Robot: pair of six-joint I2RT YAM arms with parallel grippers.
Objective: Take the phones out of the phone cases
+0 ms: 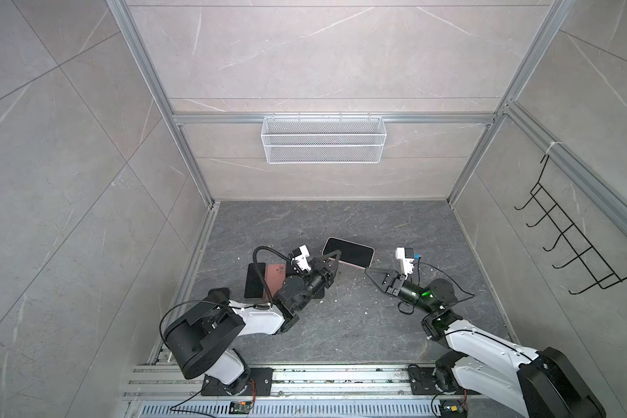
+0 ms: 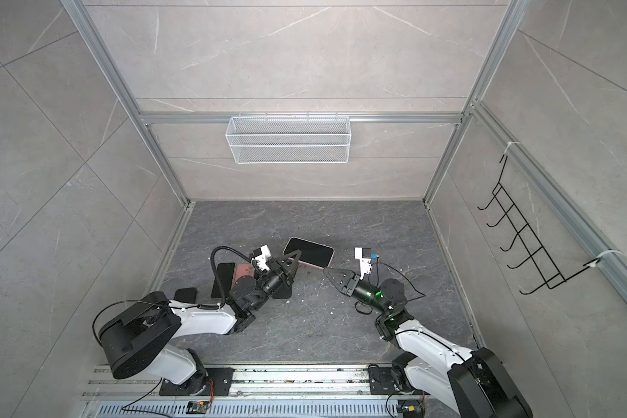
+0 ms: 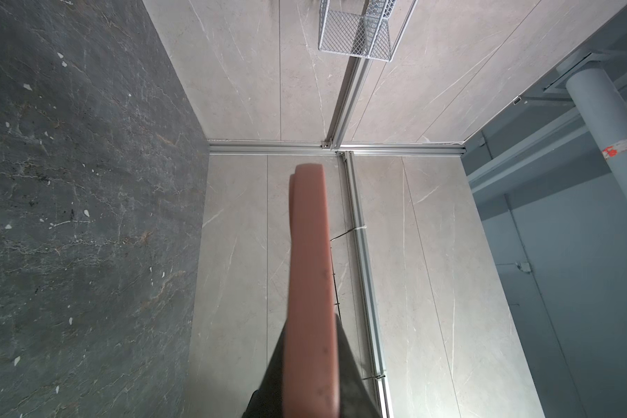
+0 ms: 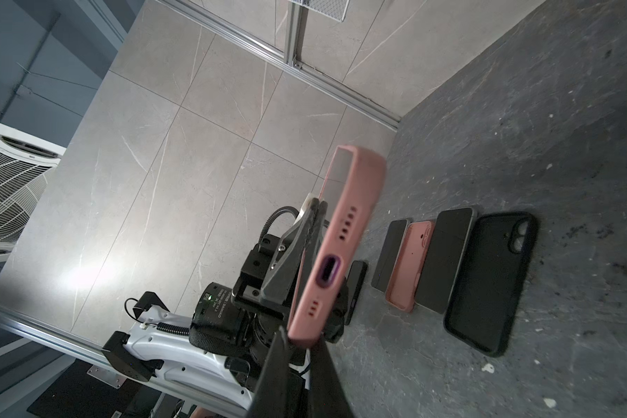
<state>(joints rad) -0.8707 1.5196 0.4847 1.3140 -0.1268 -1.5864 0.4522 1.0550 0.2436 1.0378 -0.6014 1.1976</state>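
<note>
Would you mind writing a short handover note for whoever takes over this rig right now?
Left gripper: shut on the pink case, holding it above the table.
Right gripper: jaws nearly together around a corner of the case; a firm grip cannot be confirmed.
Things: the phone sits in the pink case, screen up. Spare phones and a black case lie on the table near the left arm.
Done: cased phone lifted.
Left: peel the case off the phone.
</note>
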